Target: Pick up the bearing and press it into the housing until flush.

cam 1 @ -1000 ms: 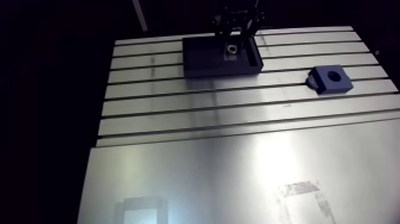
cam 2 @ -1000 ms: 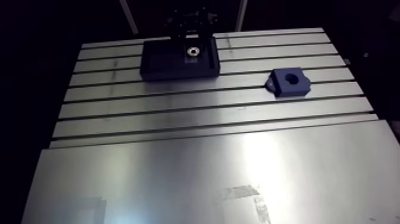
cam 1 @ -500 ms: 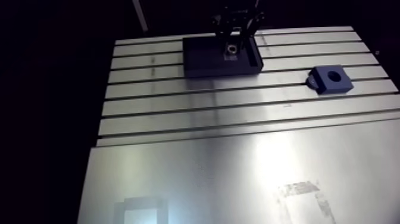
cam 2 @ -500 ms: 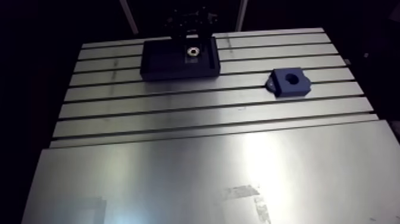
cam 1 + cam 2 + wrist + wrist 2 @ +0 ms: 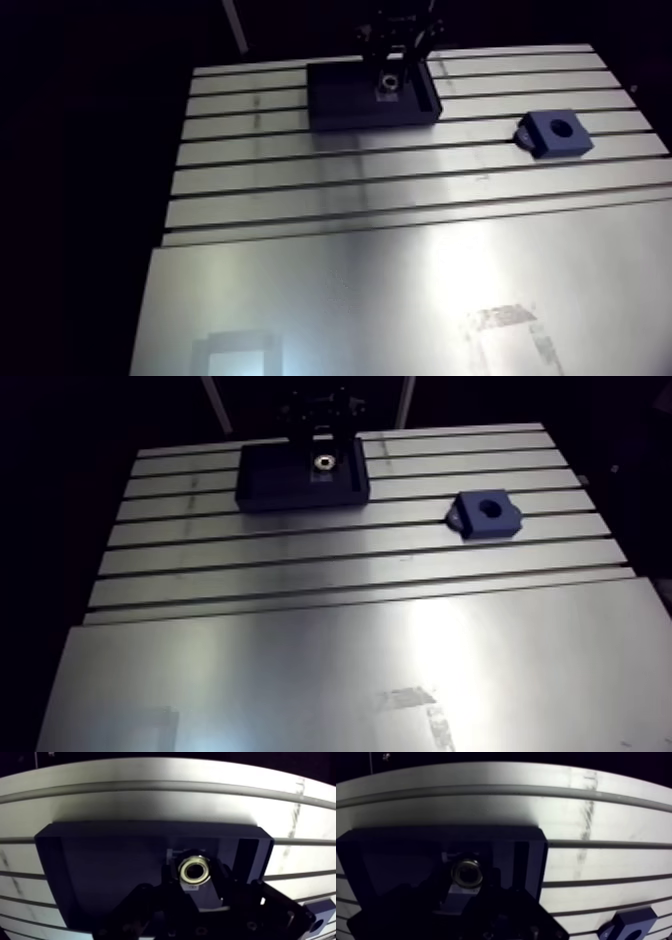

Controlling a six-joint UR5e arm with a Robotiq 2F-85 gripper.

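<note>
- The slotted metal tabletop [image 5: 400,300] carried two dark blue things, both on its far half.
- A shallow tray [image 5: 340,100] lay at the far side, near the middle.
- The tool [image 5: 196,883] hung down into the right part of the tray. It was released, its fingers [image 5: 169,881] spread on either side of the bearing with a small gap showing.
- The housing [image 5: 487,515], a block with a round hole, sat to the right of the tray, a little nearer and well apart from it.
- The bearing [image 5: 194,870], a small metal ring, rested on a grey seat inside the tray.
</note>
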